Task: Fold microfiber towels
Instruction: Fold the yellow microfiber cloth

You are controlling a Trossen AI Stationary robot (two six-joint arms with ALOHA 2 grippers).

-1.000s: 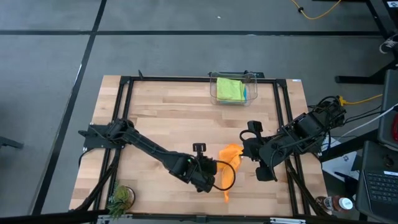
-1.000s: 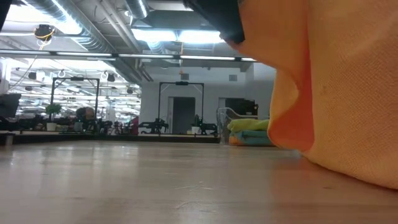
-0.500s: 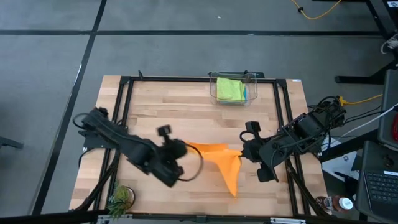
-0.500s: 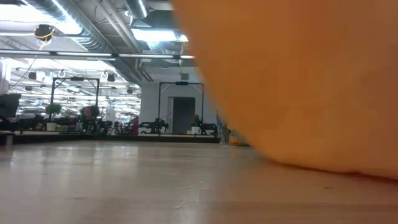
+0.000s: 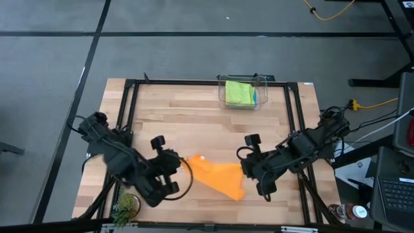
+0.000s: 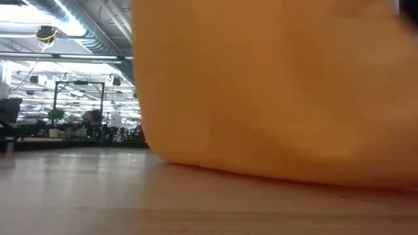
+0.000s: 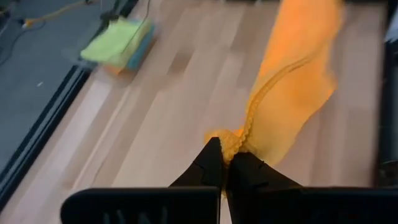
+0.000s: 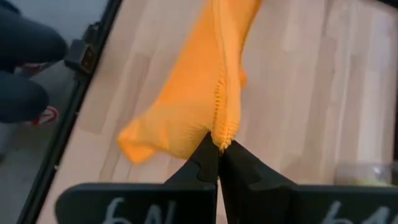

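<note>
An orange towel (image 5: 217, 177) is stretched between my two grippers near the table's front middle; it fills the low view (image 6: 281, 91). My left gripper (image 5: 184, 165) is shut on its left end. My right gripper (image 5: 244, 169) is shut on its right end. A lime green towel (image 5: 238, 92) lies on a teal-blue one in the clear plastic bin (image 5: 223, 97) at the far edge; it also shows in the left wrist view (image 7: 118, 46). My left gripper pinches a bunched hemmed corner (image 7: 231, 143) of the orange towel between its two fingers, coming from the table's left. The cloth runs away from the fingers toward the other arm. My right gripper pinches the towel's stitched edge (image 8: 222, 132) between its two fingers, coming from the table's right. The cloth hangs off the fingers with a loose lobe (image 8: 140, 146) drooping to one side.
A small green plant (image 5: 126, 206) stands at the table's front left corner. A black frame (image 5: 129, 87) runs along the table's edges. Bare wood lies between the bin and the towel. A person's legs and a shoe (image 8: 31, 115) show beyond the table's edge.
My left gripper has gone from beside the right gripper toward the table's left edge, holding the towel's end. The bunched towel has been drawn out into a spread sheet between the grippers. My right gripper has shifted a little toward the left and near edge.
</note>
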